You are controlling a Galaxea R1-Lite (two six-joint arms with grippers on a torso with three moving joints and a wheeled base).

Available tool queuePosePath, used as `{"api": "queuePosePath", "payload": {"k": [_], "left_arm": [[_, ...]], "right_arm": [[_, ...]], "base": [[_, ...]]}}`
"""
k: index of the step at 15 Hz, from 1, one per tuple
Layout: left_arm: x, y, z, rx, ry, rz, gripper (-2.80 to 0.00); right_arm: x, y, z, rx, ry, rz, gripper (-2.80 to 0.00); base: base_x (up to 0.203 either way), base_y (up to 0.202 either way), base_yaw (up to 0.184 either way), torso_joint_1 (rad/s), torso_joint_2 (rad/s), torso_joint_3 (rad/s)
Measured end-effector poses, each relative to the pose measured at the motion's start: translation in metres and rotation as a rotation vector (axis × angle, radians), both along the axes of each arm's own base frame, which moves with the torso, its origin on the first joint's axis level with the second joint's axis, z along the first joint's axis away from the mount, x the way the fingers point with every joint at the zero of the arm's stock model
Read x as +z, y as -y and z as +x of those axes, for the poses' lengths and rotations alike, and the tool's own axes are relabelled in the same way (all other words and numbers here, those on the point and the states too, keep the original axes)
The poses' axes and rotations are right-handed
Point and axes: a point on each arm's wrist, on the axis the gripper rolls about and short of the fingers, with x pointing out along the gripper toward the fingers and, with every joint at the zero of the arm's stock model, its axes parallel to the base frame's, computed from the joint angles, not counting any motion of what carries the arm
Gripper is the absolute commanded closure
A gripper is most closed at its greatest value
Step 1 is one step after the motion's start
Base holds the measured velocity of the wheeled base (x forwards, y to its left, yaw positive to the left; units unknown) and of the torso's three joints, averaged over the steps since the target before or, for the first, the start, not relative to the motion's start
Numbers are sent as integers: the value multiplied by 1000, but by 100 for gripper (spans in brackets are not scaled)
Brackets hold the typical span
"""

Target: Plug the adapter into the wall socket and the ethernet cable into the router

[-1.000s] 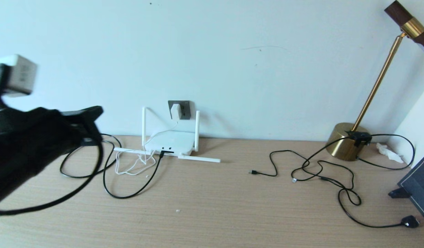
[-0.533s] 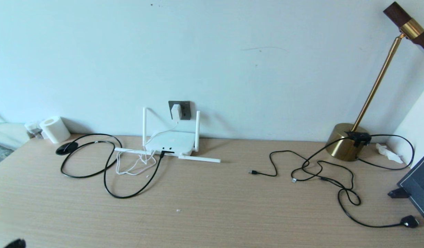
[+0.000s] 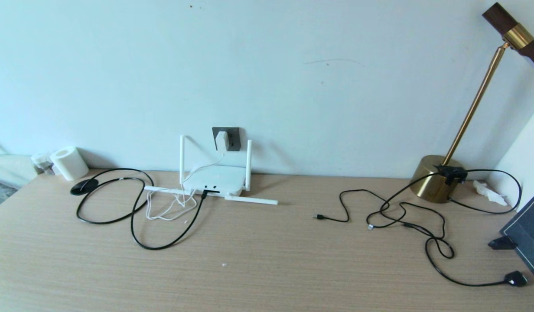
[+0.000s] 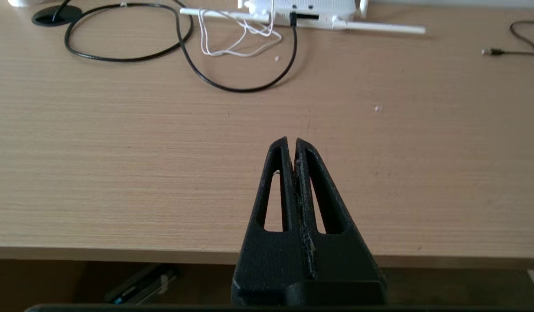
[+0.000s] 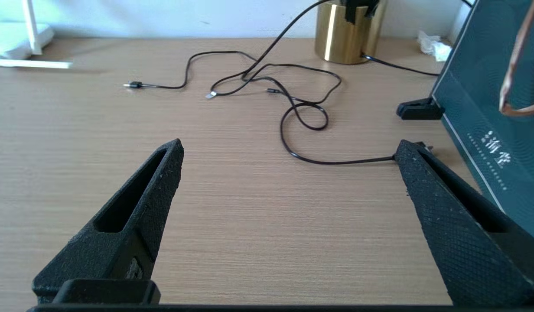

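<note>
The white adapter sits in the dark grey wall socket on the back wall, its thin white cord looping down onto the desk. Below it lies the white router with two antennas upright and two flat. The thick black ethernet cable runs in loops across the desk and its plug is in the router's front port, seen also as the plug in the left wrist view. My left gripper hangs shut and empty over the desk's near edge. My right gripper stands open and empty above bare desk.
Thin black cables with small plugs sprawl at the right, one ending in a black plug. A brass lamp base, a dark framed panel, a paper roll and a black disc stand around the edges.
My left arm, which filled the left of the head view a second ago, has pulled back out of that view. The adapter, router and cables have not moved.
</note>
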Motion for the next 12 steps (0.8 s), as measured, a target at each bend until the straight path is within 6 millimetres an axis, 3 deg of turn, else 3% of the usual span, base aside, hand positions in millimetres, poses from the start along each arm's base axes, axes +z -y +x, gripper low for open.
{"api": "queuePosePath", "payload": {"k": [12], "left_arm": [[-1,0,3,-3,97,7,0]], "right_arm": [[0,0,0,-1,1,-2,-280]], "base": [[0,0,0,0,0,0]]}}
